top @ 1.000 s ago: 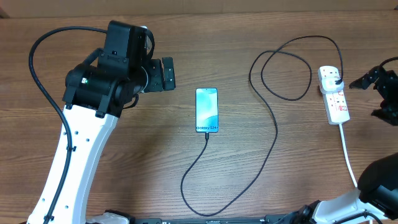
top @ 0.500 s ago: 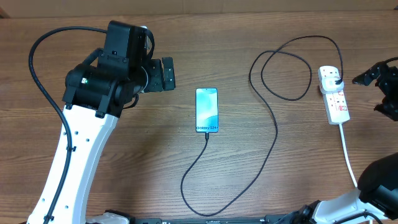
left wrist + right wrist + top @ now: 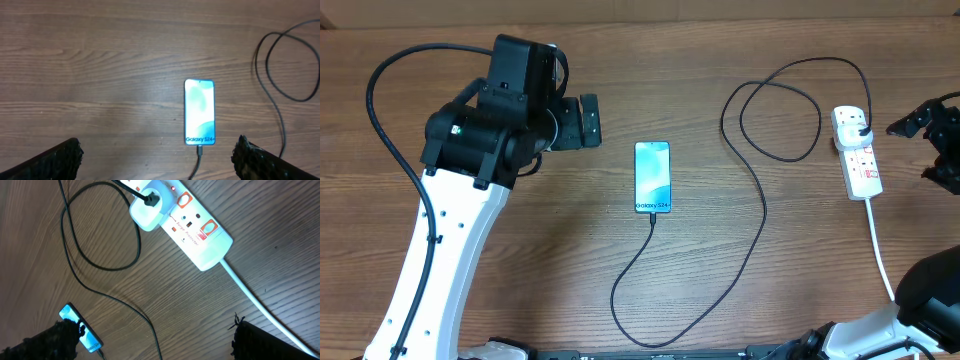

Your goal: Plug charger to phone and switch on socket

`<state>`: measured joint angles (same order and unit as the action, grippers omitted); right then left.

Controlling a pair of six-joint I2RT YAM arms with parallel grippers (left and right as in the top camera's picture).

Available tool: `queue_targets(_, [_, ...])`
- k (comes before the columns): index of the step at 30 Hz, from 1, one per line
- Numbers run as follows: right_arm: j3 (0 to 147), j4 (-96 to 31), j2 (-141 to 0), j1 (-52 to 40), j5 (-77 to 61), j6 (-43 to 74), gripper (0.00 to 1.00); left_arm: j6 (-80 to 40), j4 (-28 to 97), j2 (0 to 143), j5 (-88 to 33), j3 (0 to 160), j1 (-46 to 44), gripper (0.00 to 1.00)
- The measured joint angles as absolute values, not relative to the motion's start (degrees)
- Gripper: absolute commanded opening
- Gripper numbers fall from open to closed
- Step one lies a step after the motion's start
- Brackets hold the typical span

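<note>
Right gripper [image 3: 910, 152] wide open, empty; nearer arm. Power strip [image 3: 861, 160] just beside it at 9 o'clock, long axis 12–6. Phone [image 3: 652, 177] mid-table, charger [image 3: 764, 215] tip seemingly seated at 6 o'clock end. Left gripper [image 3: 590, 118] open.

You see the white power strip [image 3: 200, 235] up top with the black charger cable [image 3: 148, 199] plugged in. The cable loops down toward the phone [image 3: 80, 332] at the bottom left.
</note>
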<state>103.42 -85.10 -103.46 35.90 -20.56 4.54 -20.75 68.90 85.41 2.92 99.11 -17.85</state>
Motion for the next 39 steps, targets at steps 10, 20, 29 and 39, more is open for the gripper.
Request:
queue_targets(10, [103.42,-85.06,-103.46,35.92,-20.51,4.49,1.0,-20.51,60.47,75.26,7.94,88.42,-18.2,1.0])
queue_targets(20, [103.42,-85.06,-103.46,35.9,-20.49,4.54,1.0,-20.36,36.71,51.13,9.72,58.94,-13.82,1.0])
queue_targets(29, [103.42,-85.06,-103.46,35.9,-20.36,4.51,1.0,-19.99,14.76,26.7,8.51,35.27,-6.59,1.0])
queue_targets(39, [103.42,-85.06,-103.46,35.9,-20.34,4.49,1.0,-15.99,-12.6,7.35,5.58,13.34,-0.54,1.0])
